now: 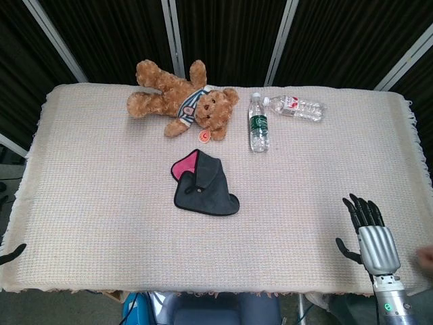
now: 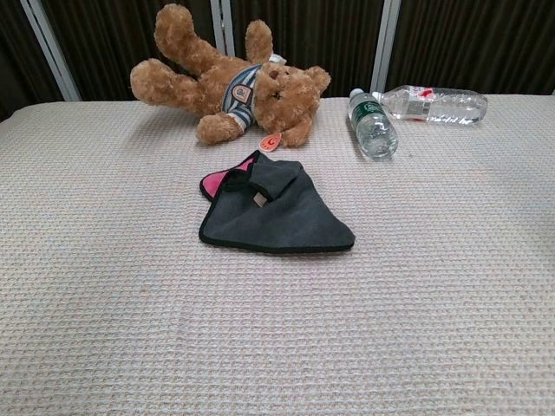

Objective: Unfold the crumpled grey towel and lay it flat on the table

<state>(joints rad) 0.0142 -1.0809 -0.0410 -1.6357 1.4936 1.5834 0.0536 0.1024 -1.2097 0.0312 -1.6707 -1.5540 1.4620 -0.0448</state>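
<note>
A crumpled grey towel point(image 1: 205, 186) lies folded over itself near the middle of the tabletop point(image 1: 101, 203), forming a rough triangle with dark stitched edging and a bright pink underside showing at its upper left corner. The tabletop wears a cream, waffle-weave cloth with fringed ends. Behind the towel, a plush brown teddy bear point(image 1: 181, 100) in a striped top sprawls on its side, an orange tag dangling by its head. To the bear's right, two clear plastic bottles lie on their sides: a green-labelled bottle point(image 1: 258, 123) and, touching its cap end, a red-labelled bottle point(image 1: 295, 107).

At the near right edge, well apart from the towel, the right hand point(image 1: 369, 233) hovers with its dark fingers point(image 1: 364, 209) spread and holding nothing. Only a dark tip of the left hand point(image 1: 12, 254) pokes in at the near left edge; whether it is spread or curled cannot be told.
</note>
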